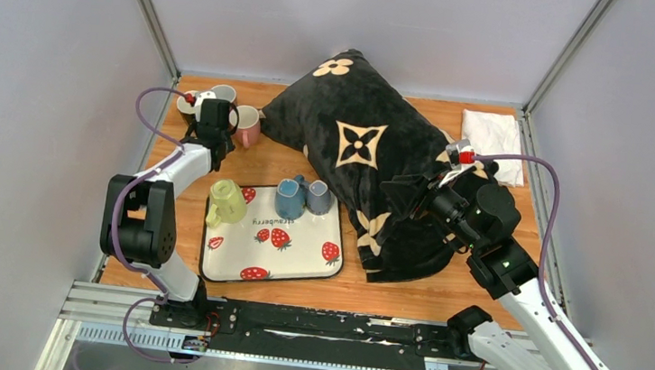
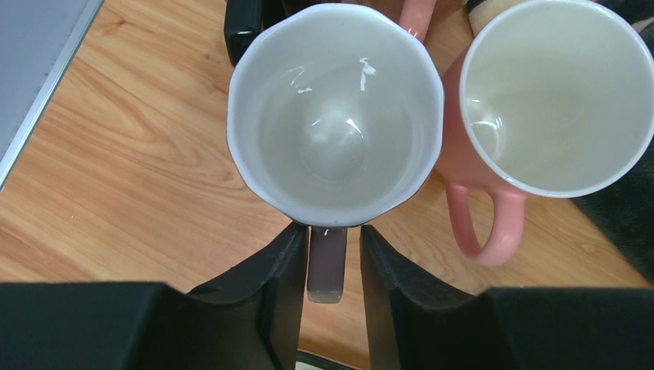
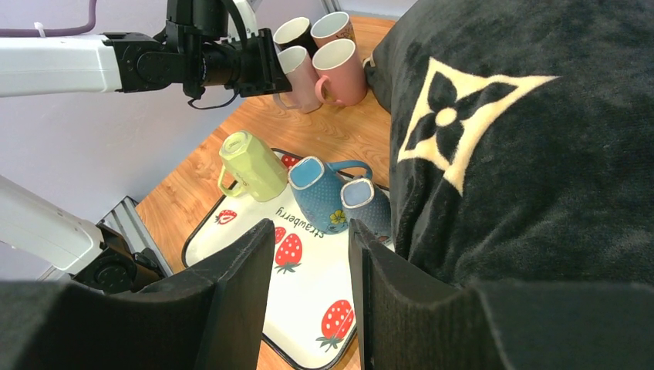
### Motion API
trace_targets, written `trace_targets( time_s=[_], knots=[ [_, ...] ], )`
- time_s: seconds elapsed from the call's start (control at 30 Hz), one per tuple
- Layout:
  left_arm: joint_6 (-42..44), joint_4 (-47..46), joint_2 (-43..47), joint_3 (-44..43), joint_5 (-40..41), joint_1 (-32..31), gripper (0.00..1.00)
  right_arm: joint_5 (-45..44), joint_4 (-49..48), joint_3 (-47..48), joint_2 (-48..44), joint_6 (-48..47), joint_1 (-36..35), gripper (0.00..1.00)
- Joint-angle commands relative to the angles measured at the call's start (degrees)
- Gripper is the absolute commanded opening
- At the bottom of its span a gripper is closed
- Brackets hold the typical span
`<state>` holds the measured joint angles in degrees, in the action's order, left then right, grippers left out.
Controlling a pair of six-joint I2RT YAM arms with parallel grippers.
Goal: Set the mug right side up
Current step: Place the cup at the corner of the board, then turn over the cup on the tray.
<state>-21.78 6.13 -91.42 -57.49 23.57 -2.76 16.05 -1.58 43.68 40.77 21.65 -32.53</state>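
Note:
A mauve mug with a white inside point(image 2: 335, 116) stands upright on the wood at the back left. It also shows in the right wrist view point(image 3: 299, 73). My left gripper point(image 2: 333, 231) straddles its handle point(image 2: 326, 266). The left finger touches the handle and a small gap shows on the right, so the gripper is open. In the top view my left gripper point(image 1: 212, 127) covers this mug. My right gripper point(image 3: 312, 285) is open and empty, above the black pillow point(image 1: 372, 153), to the right of the tray.
A pink mug point(image 2: 540, 100) stands upright against the mauve one, with two more mugs point(image 1: 222, 93) behind. On the strawberry tray point(image 1: 298, 264) a yellow-green mug point(image 1: 226, 202) and two blue mugs point(image 1: 290, 198) sit upside down. A white cloth point(image 1: 494, 133) lies at the back right.

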Motion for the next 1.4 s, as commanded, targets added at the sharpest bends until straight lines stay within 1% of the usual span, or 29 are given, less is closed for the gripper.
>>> trace_targets(
  time_s=[0.0,0.2,0.43,0.57,0.77,0.83,0.93,1.0,1.03,1.17,1.27,1.37],
  knots=[
    [-0.7,-1.6,-0.3,-2.2,1.4,0.4,0.40,0.6,-0.6,2.3,-0.2,0.2,-0.6,0.45],
    [-1.0,-0.3,1.1,-2.6,1.5,0.3,0.43,0.5,-0.3,2.3,-0.1,0.1,-0.6,0.45],
    [-0.8,2.5,5.1,-4.0,0.5,0.3,0.47,0.2,-0.6,1.8,0.0,0.4,-0.6,0.45],
    [-1.8,4.3,8.8,-3.7,-1.7,0.3,0.49,0.2,-1.2,1.3,0.4,0.7,-0.6,0.45],
    [-3.7,9.7,13.5,-3.0,-4.7,0.3,0.55,0.9,-2.4,0.5,1.1,1.3,-0.6,0.45],
    [-4.5,11.6,15.4,-2.2,-5.7,0.3,0.59,1.0,-2.7,0.1,1.1,1.4,-0.6,0.45],
    [-6.0,12.9,18.8,0.1,-7.9,0.4,0.67,1.2,-3.0,0.0,1.6,1.4,-0.6,0.45],
    [-7.0,13.4,20.9,1.7,-8.9,0.4,0.75,1.7,-3.1,0.1,2.1,1.4,-0.6,0.45],
    [-7.3,13.7,21.8,2.2,-9.4,0.3,0.83,1.9,-3.4,0.1,2.4,1.4,-0.6,0.45],
    [-8.1,15.9,23.5,3.3,-10.9,0.3,0.91,3.3,-4.4,0.1,3.9,1.9,-0.6,0.45],
    [-8.0,17.4,23.2,3.8,-11.4,0.4,0.97,3.8,-5.3,-0.1,4.7,2.3,-0.5,0.45],
    [-7.7,18.3,21.8,4.2,-11.8,0.4,1.00,3.7,-5.8,-0.4,5.0,2.6,-0.6,0.45]
  ],
)
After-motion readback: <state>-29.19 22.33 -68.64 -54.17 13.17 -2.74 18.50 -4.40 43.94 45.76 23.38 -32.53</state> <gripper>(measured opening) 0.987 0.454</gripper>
